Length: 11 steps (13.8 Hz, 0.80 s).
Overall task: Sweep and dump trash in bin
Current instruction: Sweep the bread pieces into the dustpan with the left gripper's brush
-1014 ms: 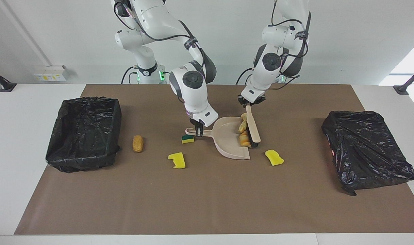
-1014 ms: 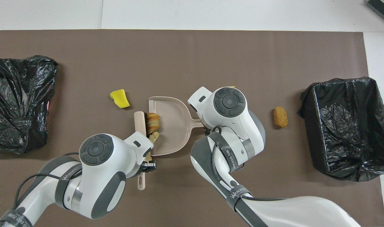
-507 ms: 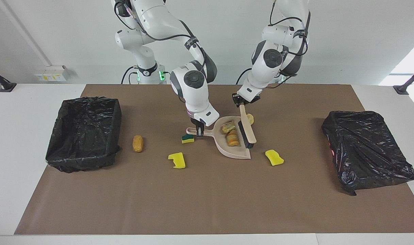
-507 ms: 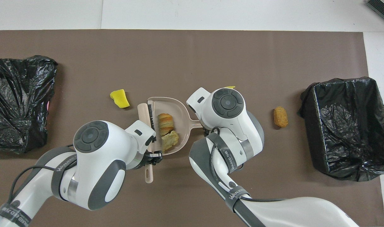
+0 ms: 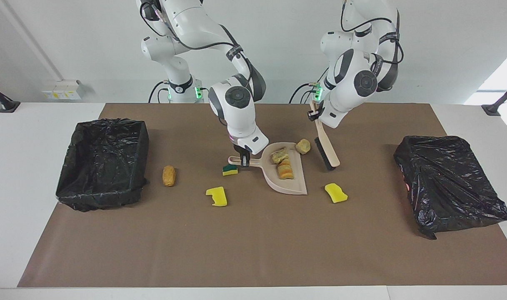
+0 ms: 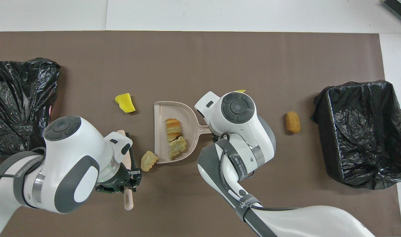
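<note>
Going across the facing view from its left edge: an open bin lined with black plastic (image 5: 105, 162) stood on the brown mat (image 5: 253, 250) at the right arm's end of the surface. Beside it lay a brown oval nugget (image 5: 168, 175), well apart from either hand. Next came a yellow sponge chunk (image 5: 217, 196), and a green-topped sponge wedge (image 5: 230, 169) lay just beside the dustpan handle.

The right hand (image 5: 243, 161) was down at the surface, fingers shut on the handle of the beige dustpan (image 5: 293, 187). Two tan bread-like pieces (image 5: 283, 163) lay inside the pan, a little toward the left arm's end from that hand. A third tan piece (image 5: 303, 146) sat on the mat at the pan's edge nearer the robots — outside it.

The left hand (image 5: 313, 113) was raised, clamped shut on the handle of the beige brush (image 5: 327, 153), which slanted down with its black bristles beside the pan's open mouth. Another yellow sponge chunk (image 5: 335, 193) lay on the mat farther from the robots than the bristles — not touching them. Last came a second black bag-covered bin (image 5: 449, 183) at the left arm's end.
</note>
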Each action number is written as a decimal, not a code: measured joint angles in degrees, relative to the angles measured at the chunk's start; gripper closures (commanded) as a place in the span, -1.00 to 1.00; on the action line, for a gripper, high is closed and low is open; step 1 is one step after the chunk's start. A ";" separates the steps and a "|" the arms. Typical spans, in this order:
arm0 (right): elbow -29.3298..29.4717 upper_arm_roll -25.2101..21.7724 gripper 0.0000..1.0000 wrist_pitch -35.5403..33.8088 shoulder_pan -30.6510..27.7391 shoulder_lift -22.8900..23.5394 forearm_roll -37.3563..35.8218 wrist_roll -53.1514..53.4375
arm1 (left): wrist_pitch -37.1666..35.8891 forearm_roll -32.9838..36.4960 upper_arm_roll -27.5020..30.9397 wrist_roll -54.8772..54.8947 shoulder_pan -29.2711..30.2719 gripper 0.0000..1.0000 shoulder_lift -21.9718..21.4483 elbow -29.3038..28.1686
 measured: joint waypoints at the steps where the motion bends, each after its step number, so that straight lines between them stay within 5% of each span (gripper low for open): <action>1: 0.00 0.00 1.00 0.00 0.00 0.00 0.00 0.00 | 0.05 -0.03 -0.58 -1.08 -1.23 1.00 -2.01 -2.77; 4: 0.00 0.00 1.00 0.00 0.00 0.00 0.00 0.00 | 5.17 -0.12 -1.37 -6.92 -7.20 1.00 -6.38 -8.93; 11: 0.01 0.00 1.00 0.01 0.01 0.00 0.00 0.00 | 19.10 -1.75 -1.54 -9.49 -14.04 1.00 -4.04 -9.33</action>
